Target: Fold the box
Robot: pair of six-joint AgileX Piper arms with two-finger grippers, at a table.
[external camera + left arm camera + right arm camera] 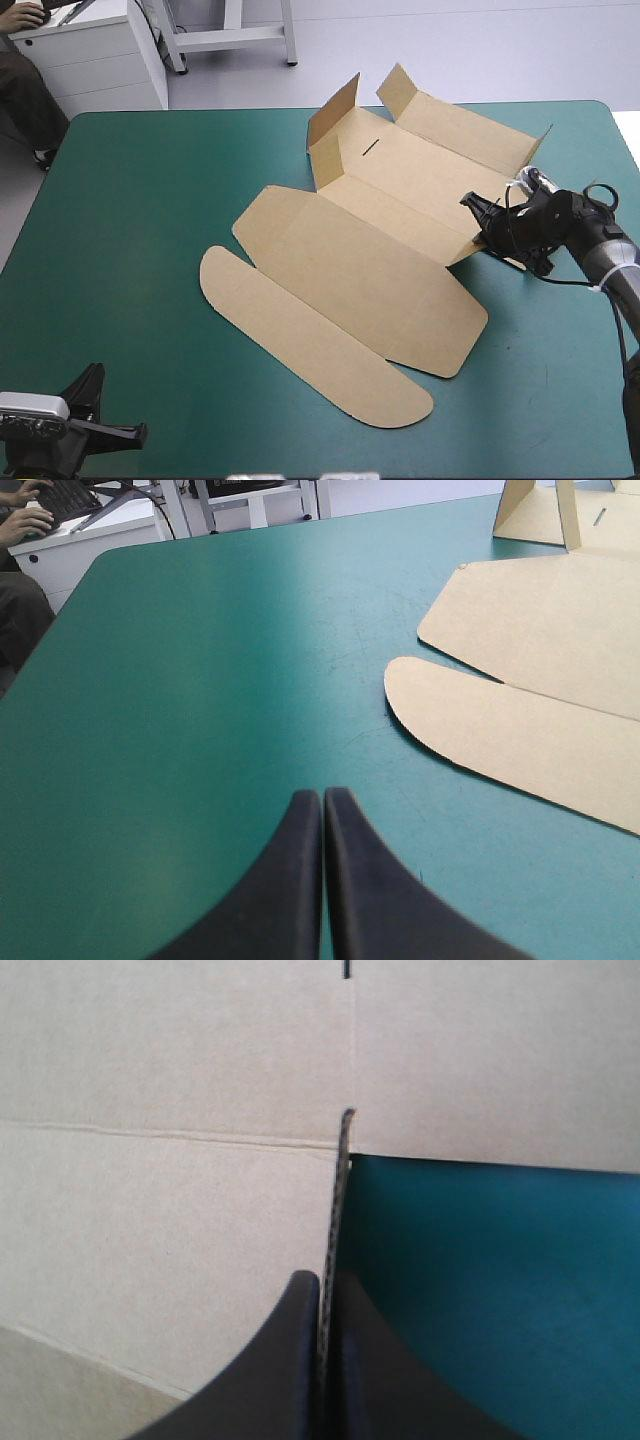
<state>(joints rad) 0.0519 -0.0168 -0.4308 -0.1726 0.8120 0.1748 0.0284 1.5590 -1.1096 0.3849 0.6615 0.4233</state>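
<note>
I found the right fingers [290, 1360] pinching a side flap [336, 1200] of the box [370, 260] upright, evidently to raise that wall; left fingers [280, 880], pressed together, rested well apart from it.

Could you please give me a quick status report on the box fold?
Left pincer shut, over teal-green cover, near-left corner. Right pincer shut on the box, right wall. Far walls raised, lid flat. Nothing seen in the way.

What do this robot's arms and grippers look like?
The left gripper and right gripper each have two slim black fingers that taper to narrow tips. The right arm is black with a pale grey band behind the wrist.
</note>
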